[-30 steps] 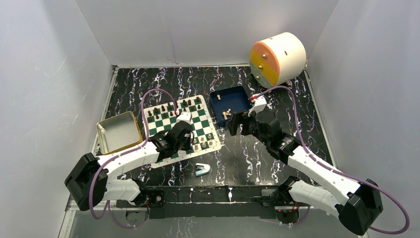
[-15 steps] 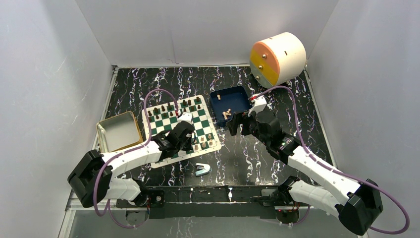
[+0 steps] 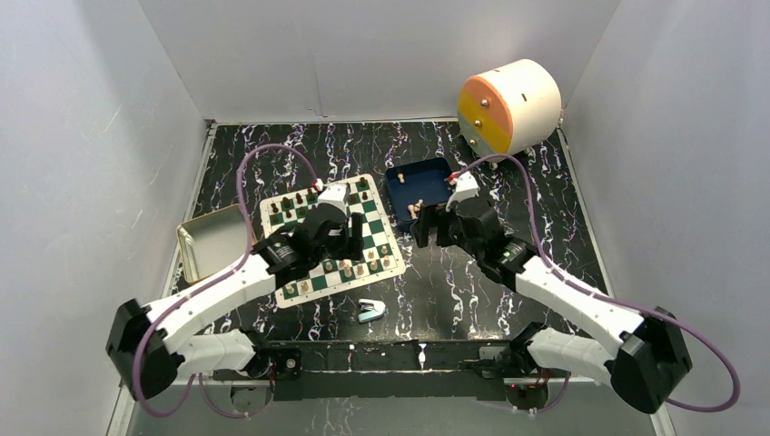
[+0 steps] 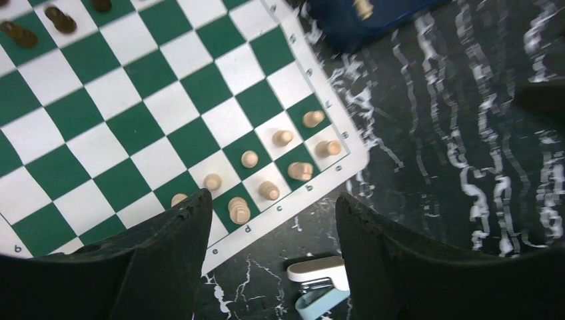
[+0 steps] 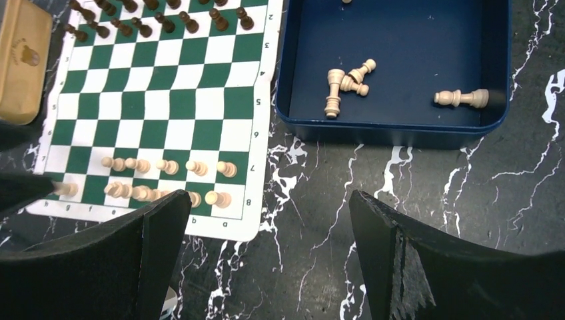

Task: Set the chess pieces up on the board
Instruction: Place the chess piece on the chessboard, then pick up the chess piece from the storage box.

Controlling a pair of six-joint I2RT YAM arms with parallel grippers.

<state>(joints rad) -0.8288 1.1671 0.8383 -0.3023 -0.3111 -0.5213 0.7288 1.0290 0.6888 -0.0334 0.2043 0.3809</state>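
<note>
**Board (image 5: 160,113) partly set**

Green-and-white checkered, flat on desk (image 5: 413,200); tan pieces (image 5: 197,167) in two near rows, dark pieces (image 5: 163,23) along far edge. Loose tan figures (image 5: 343,80) lying in blue tray (image 5: 386,133) beside. Left pincer (image 4: 272,200) wide, empty, above near rows; right pincer (image 5: 268,197) likewise before tray. Stapler (image 4: 320,283) near board's corner.

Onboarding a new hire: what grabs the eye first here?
The green-and-white chessboard mid-table, dark pieces lining its far edge, tan ones its near edge. Then the big cream drum with an orange face in the far-right corner, and the blue tray beside the board holding toppled tan pieces.
</note>
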